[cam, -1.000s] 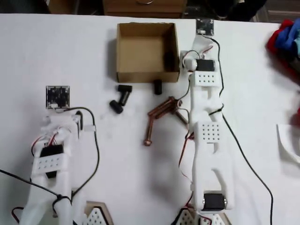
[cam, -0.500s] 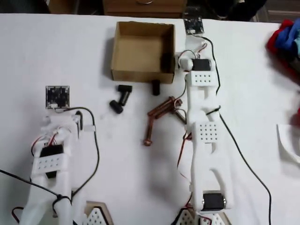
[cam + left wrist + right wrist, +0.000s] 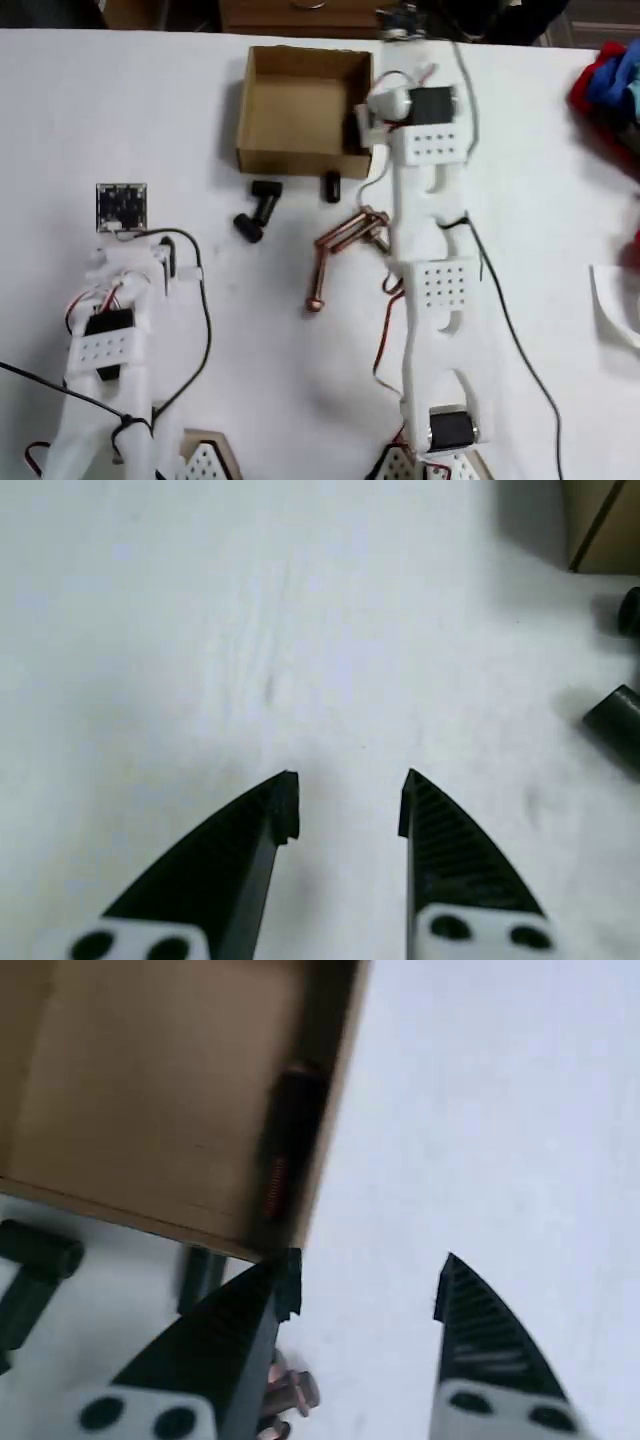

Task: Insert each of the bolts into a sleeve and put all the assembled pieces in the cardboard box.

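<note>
On the white table (image 3: pixel 150 110), toward the side far from the arm bases, the cardboard box (image 3: pixel 295 163) sits open-topped. The right arm (image 3: pixel 432 290) is stretched out alongside the box's right wall. The right gripper (image 3: pixel 368 1275) is spread wide with nothing between its fingers. One fingertip (image 3: pixel 285 1285) sits at the box's near right corner, and the other is over bare table outside the box. One assembled piece (image 3: pixel 285 1150), a black sleeve with copper thread showing at one end, lies inside the box flat against the right wall. It is just beyond that fingertip and apart from it. In the high view the same piece is a dark shape by the inner right wall. Three loose black sleeves (image 3: pixel 265 192) lie clustered on the table near the box's front wall. A fourth sleeve (image 3: pixel 332 186) is just in front of that wall, close to the right gripper's corner. Copper bolts (image 3: pixel 350 230) lie in a loose pile between the sleeves and the right arm, with one long bolt pointing back toward the bases. The left arm (image 3: pixel 110 320) is well apart on the left side. The left gripper (image 3: pixel 348 802) is partly open and empty over bare table, with the sleeves off to one side and the box corner beyond them.
</note>
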Available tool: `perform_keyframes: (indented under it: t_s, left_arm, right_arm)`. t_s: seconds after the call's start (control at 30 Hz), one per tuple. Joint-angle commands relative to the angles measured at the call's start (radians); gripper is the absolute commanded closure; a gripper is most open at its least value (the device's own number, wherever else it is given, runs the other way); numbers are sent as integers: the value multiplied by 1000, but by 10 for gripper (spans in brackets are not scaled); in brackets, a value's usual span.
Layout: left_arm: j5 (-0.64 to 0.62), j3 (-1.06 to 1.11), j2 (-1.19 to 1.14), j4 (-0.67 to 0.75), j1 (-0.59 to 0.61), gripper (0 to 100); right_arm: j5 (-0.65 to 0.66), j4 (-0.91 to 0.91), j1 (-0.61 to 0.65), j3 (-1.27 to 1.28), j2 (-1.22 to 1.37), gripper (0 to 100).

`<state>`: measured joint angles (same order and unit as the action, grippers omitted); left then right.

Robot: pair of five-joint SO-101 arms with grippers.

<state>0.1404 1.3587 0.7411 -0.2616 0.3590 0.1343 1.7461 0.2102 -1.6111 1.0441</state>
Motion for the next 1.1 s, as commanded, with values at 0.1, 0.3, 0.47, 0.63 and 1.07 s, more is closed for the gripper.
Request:
perform_keyframes:
  t_s: [0.1, 0.3, 0.47, 0.63, 1.07]
  left_arm:
    - [-11, -41, 9, 17, 66, 819]
    - [-11, -42, 9, 17, 66, 819]
    - [-11, -42, 9, 17, 66, 819]
    - [-11, -41, 9, 17, 66, 819]
    - [-11, -42, 9, 17, 66, 819]
  right_arm:
    - [-35, 27, 125, 236, -211, 948]
    - [-241, 22, 186, 571, -337, 839]
    - [-305, -18, 206, 643, -308, 795]
    - [-307, -116, 200, 644, -214, 795]
    - [-307, -295, 199, 643, -114, 861]
